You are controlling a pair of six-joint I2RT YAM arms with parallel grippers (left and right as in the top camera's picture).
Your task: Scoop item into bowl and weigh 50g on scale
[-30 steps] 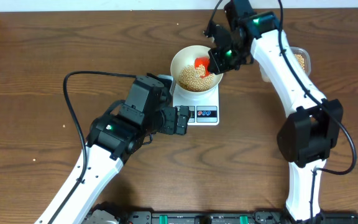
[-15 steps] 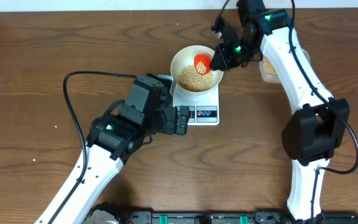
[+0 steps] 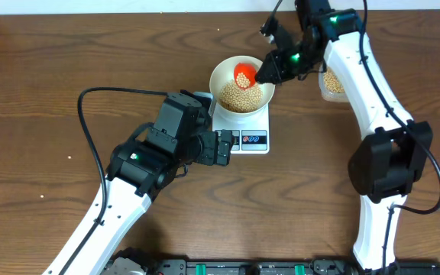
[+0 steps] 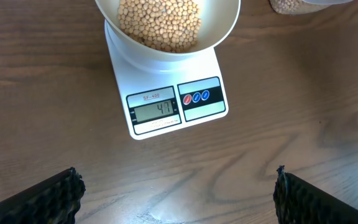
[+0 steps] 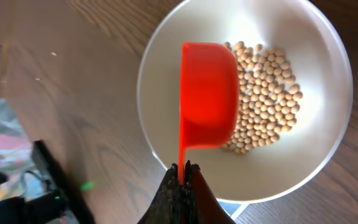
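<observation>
The cream-white bowl (image 3: 221, 75) stands on the white scale (image 3: 252, 139) and holds a pile of tan beans (image 3: 239, 96). In the left wrist view the scale (image 4: 204, 112) reads 47 under the bowl (image 4: 225, 25) of beans (image 4: 160, 22). My right gripper (image 3: 270, 72) is shut on the thin handle of an orange scoop (image 3: 244, 75), held over the bowl. In the right wrist view the scoop (image 5: 209, 102) hangs upright above the beans (image 5: 266, 93) in the bowl (image 5: 160, 68), my fingers (image 5: 184, 177) pinched on its handle. My left gripper (image 4: 176, 193) is open and empty in front of the scale.
A clear plastic tub with more beans (image 3: 333, 82) stands at the back right, behind my right arm; its corner shows in the left wrist view (image 4: 291, 5). My left arm (image 3: 159, 149) lies left of the scale.
My right gripper has moved the orange scoop up and toward the back of the bowl and turned it a little. The left arm has not moved.
</observation>
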